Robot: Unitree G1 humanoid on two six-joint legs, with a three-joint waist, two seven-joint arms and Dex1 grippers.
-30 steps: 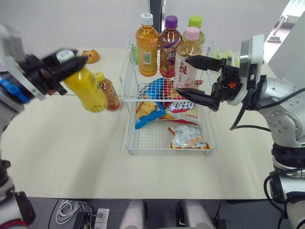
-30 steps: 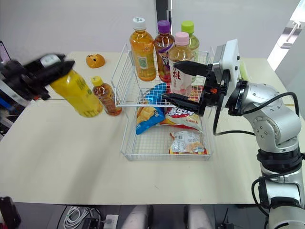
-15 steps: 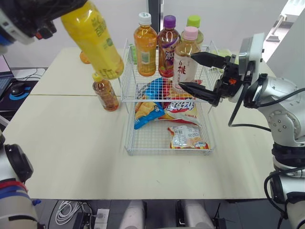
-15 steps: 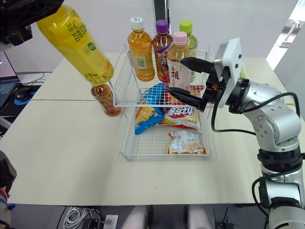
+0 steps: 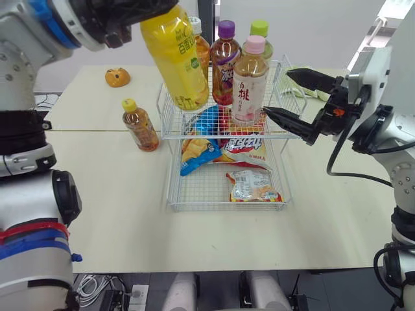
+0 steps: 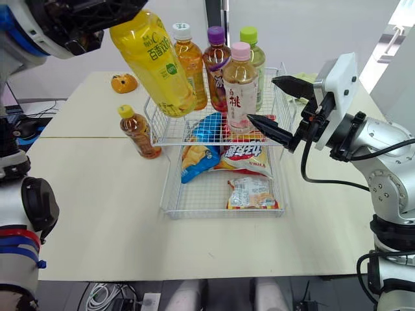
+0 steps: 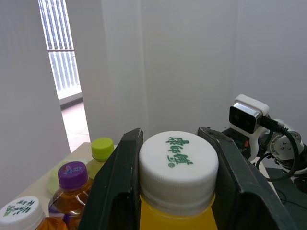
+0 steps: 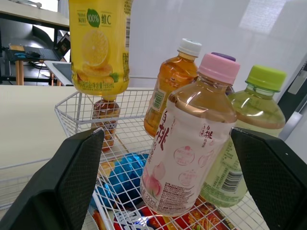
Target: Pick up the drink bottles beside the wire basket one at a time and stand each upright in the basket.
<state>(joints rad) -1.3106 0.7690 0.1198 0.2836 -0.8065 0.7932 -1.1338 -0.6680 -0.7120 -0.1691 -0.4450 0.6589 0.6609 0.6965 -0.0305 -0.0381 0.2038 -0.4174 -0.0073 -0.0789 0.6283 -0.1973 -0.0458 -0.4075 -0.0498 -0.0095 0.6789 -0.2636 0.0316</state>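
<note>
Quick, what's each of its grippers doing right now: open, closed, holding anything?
Left gripper: closed, holding the large yellow plastic drink bottle by its capped top.
Right gripper: open, holding nothing.

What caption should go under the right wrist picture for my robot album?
Open right gripper faces the pink-capped bottle standing in the wire basket, yellow bottle hovering nearby.
</note>
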